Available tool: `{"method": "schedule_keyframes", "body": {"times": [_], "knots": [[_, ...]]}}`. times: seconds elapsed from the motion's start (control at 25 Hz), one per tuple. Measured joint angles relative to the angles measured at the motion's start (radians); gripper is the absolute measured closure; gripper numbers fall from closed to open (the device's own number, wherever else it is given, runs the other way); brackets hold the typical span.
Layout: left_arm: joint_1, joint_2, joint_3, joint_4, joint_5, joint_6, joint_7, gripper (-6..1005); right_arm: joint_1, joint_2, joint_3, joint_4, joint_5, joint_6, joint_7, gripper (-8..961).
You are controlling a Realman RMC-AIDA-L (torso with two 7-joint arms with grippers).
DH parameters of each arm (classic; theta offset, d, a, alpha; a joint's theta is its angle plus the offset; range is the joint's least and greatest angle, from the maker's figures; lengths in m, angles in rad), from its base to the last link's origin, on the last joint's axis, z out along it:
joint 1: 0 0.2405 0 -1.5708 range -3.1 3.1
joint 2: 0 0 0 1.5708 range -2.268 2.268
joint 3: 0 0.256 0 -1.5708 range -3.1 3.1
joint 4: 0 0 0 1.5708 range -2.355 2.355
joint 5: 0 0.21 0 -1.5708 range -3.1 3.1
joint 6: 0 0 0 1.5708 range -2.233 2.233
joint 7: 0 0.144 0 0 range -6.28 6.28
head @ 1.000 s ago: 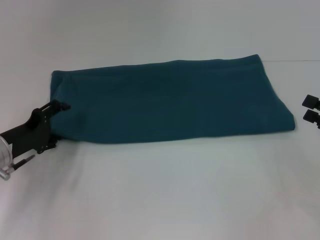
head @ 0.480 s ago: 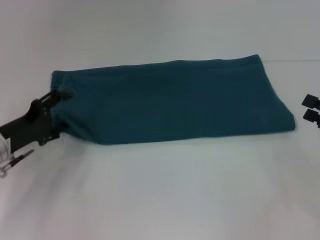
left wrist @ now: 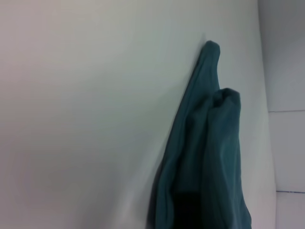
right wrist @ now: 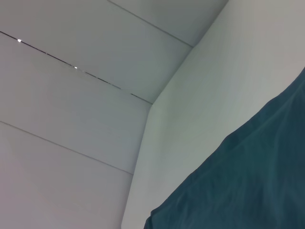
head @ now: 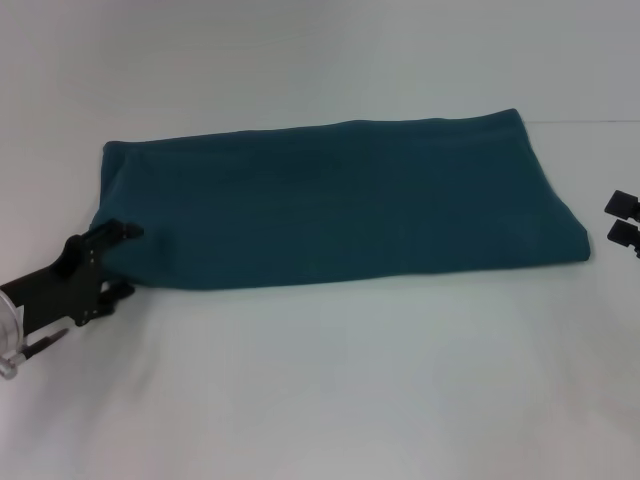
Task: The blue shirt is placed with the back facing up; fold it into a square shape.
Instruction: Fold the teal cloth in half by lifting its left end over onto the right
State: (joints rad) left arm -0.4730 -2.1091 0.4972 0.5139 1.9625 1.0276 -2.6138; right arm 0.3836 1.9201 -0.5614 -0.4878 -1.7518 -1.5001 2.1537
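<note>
Gaping at the blue shirt (head: 340, 200) left edge, left hand (head: 118, 262); right hand (head: 622, 218) released, apart

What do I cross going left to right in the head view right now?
Left pincer at the shirt's left end → blue shirt, folded into a long band on the white table → right pincer, apart from the shirt at the picture's right edge.

Left pincer (head: 122, 262) low, fingers spread; right pincer (head: 622, 218) parked at edge.
</note>
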Motion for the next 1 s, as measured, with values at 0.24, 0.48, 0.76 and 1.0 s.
{"method": "schedule_keyframes", "body": {"times": [0.24,0.48,0.76,1.0], "knots": [[-0.036,0.004,0.001,-0.001,0.002,-0.055,-0.001,195,-0.005,0.001,0.0,0.0,0.0,-0.001,0.0,266],[-0.06,0.011,0.001,-0.026,0.005,-0.106,-0.005,200,-0.012,0.001,0.003,0.0,0.0,-0.004,0.0,266],[-0.077,0.016,0.018,-0.041,0.005,-0.115,0.008,205,-0.012,0.0,0.005,0.0,0.001,-0.005,0.0,266],[-0.066,0.006,0.017,-0.011,0.001,-0.089,0.025,210,-0.016,0.0,0.011,0.0,0.004,-0.009,0.0,267]]}}
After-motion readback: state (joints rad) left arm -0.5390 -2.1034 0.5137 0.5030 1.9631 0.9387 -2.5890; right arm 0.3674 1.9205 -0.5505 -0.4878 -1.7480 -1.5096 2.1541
